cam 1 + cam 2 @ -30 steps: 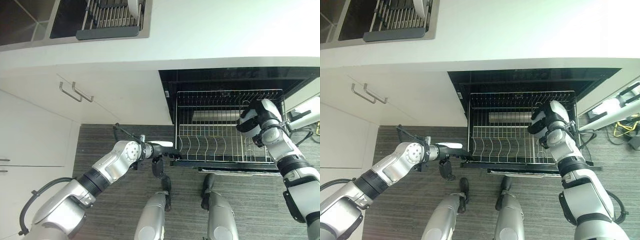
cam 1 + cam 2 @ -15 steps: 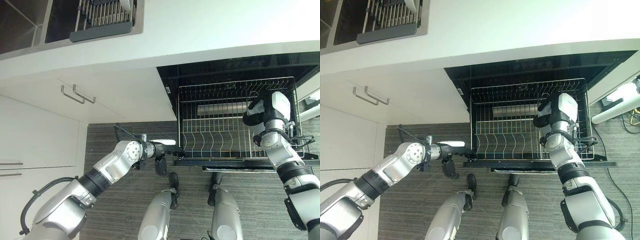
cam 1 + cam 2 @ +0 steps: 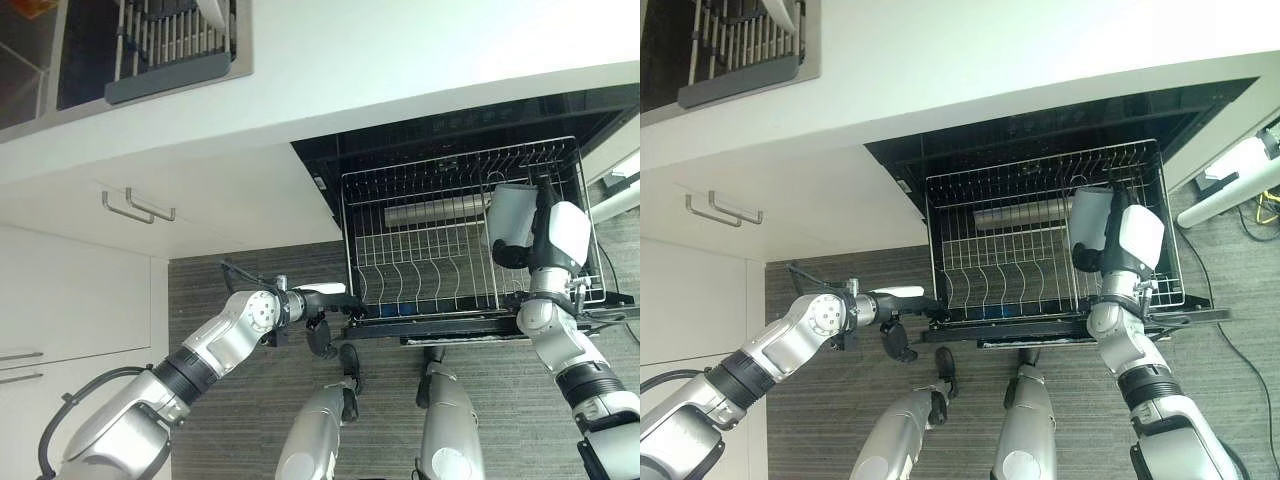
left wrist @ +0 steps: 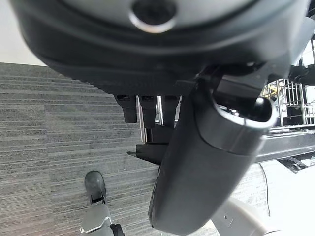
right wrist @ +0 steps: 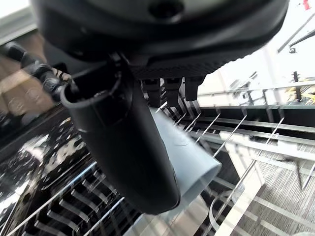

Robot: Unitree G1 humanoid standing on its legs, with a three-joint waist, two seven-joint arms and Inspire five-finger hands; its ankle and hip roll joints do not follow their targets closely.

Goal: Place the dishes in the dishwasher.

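- Since a second ago my right hand point(image 3: 515, 240) has come further over the dishwasher rack point(image 3: 420, 285), and I now see a pale grey cup point(image 3: 508, 215) in it.
- In the right wrist view the thumb and fingers are open around that cup point(image 5: 189, 157), which rests on the rack wires on the rack's 3 o'clock side.
- My left hand point(image 3: 325, 305) sits at the rack's front corner, at 7 o'clock of the rack; its open fingers point(image 4: 142, 108) reach to the corner, not gripping it.
- A drying rack point(image 3: 165, 45) sits in the sink at 11 o'clock on the desk point(image 3: 400, 60).
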